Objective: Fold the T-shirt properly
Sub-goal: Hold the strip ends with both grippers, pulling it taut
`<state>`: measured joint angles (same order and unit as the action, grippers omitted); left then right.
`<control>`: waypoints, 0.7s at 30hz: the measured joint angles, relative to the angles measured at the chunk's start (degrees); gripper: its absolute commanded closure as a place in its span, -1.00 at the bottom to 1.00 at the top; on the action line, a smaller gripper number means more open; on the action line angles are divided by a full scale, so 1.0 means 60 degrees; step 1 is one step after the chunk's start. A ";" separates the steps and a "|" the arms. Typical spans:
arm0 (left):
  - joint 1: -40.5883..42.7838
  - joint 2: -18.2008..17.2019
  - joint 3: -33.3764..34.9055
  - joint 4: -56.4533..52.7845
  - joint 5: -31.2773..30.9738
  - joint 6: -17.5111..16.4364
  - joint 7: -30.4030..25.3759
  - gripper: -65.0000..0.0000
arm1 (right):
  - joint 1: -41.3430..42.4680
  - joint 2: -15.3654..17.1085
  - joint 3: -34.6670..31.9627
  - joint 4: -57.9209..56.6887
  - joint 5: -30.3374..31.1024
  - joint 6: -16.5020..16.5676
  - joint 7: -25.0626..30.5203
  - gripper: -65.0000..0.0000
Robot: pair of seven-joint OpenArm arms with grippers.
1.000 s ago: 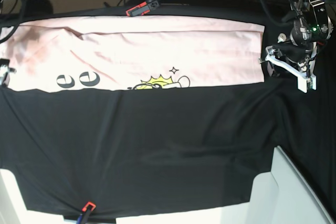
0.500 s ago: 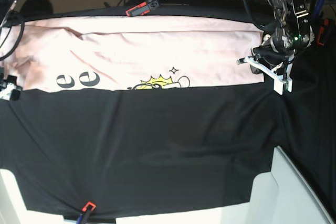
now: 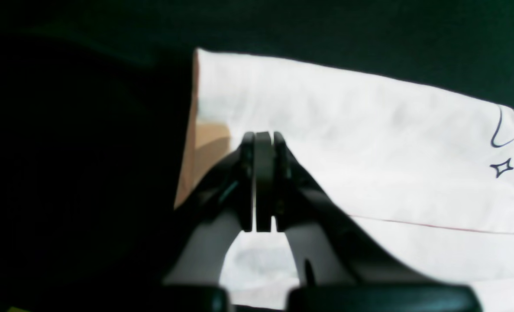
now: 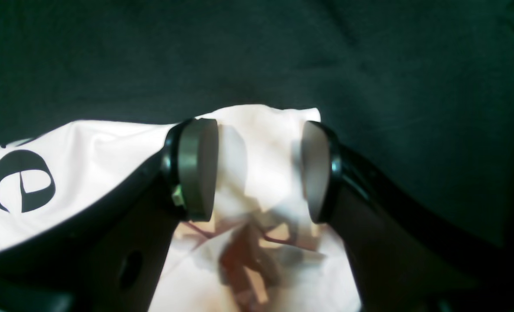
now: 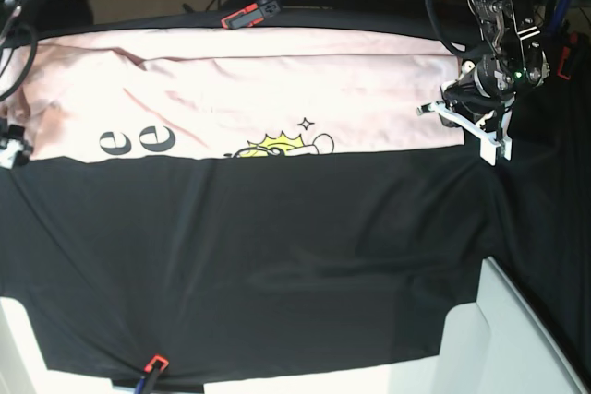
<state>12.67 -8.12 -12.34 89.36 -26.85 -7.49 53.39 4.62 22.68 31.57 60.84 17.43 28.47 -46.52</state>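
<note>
the shirt (image 5: 249, 103) lies as a long folded band across the cloth's (image 5: 277, 256) far side, 12 o'clock. soft, light, likely to sag; grip end edges. left gripper (image 3: 263, 182) shut, whether pinching fabric unclear; right gripper (image 4: 259, 169) half open, straddling a corner.

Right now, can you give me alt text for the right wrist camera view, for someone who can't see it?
The right pincer hangs open over a corner of the pale pink cotton T-shirt, one dark round pad on each side. Big black lettering shows at the left, and black table cloth fills the rest.
</note>
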 measured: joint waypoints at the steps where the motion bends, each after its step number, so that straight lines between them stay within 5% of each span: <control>1: -0.0018 0.0000 0.0000 -0.0157 -0.0004 0.0000 -0.0029 1.00 | 0.0004 0.0091 0.0004 0.0000 -0.0004 0.0000 0.0004 0.08; 7: 0.0058 0.0004 0.0022 -0.0543 -0.0004 0.0004 -0.0852 1.00 | 0.0015 0.0091 0.0007 0.0000 -0.0004 -0.0004 0.0029 0.07; 21: 0.0066 -0.0025 0.0426 -0.0984 -0.0004 0.0004 -0.0863 1.00 | 0.0284 0.0109 0.0011 -0.1224 -0.0007 0.0022 0.0535 0.08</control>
<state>13.06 -8.27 -9.78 83.46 -26.87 -7.46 48.21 6.33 23.33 31.64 53.49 17.39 28.60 -43.31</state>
